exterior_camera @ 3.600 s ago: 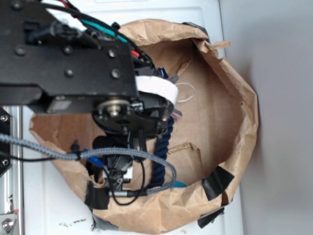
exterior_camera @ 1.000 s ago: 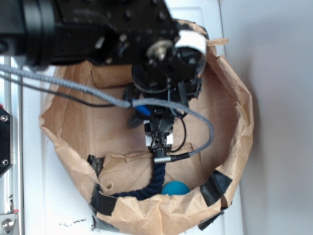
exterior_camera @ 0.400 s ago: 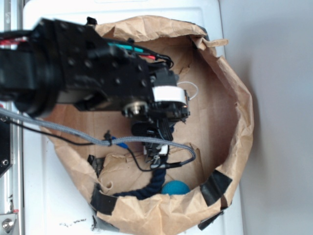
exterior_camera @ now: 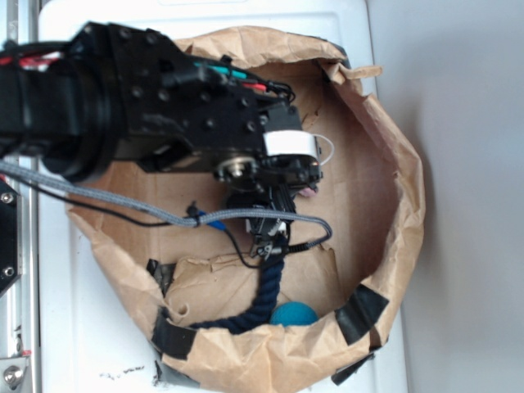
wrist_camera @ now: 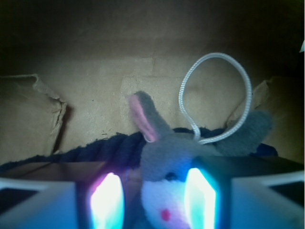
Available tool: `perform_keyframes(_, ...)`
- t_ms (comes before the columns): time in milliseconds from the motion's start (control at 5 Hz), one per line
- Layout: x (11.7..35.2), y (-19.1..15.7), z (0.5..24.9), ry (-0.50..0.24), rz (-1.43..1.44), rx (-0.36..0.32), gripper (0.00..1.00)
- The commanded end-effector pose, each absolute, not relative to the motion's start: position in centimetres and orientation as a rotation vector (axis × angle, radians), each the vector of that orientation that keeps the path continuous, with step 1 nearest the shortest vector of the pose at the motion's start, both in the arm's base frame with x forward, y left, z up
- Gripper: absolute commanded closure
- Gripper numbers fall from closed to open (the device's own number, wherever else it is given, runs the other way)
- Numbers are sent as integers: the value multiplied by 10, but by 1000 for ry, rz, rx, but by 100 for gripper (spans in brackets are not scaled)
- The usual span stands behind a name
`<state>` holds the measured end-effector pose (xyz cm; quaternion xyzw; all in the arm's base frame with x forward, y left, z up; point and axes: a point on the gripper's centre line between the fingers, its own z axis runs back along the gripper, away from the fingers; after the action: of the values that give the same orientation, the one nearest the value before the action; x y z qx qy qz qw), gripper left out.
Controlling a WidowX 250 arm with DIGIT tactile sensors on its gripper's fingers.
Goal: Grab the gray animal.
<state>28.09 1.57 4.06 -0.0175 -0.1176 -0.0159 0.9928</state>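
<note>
Brown paper bag (exterior_camera: 385, 131) lies open on white surface (exterior_camera: 74, 327), black tape patches on rim. Dark navy rope (exterior_camera: 260, 303) runs along bag floor toward teal ball (exterior_camera: 295, 314) near lower rim. Wrist view: rope (wrist_camera: 95, 150) passes right behind gray animal (wrist_camera: 164, 157). Arm body covers most of toy from exterior view; only white loop (exterior_camera: 325, 151) and bit of pink ear visible. Gripper (wrist_camera: 153, 200) fingers (wrist_camera: 107, 200) spread apart, glowing pads either side of animal's cream face; contact unclear. Ears and loop (wrist_camera: 214, 95) stick out beyond fingertips.
</note>
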Motion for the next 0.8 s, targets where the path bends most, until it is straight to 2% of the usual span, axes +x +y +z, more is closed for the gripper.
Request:
perform_keyframes(0,271,14,42,-240,-49,-70,100)
perform_keyframes(400,275,13,44,-257,-47,-81,100)
perform_keyframes(600,271,7,75,-243,-31,-151,100)
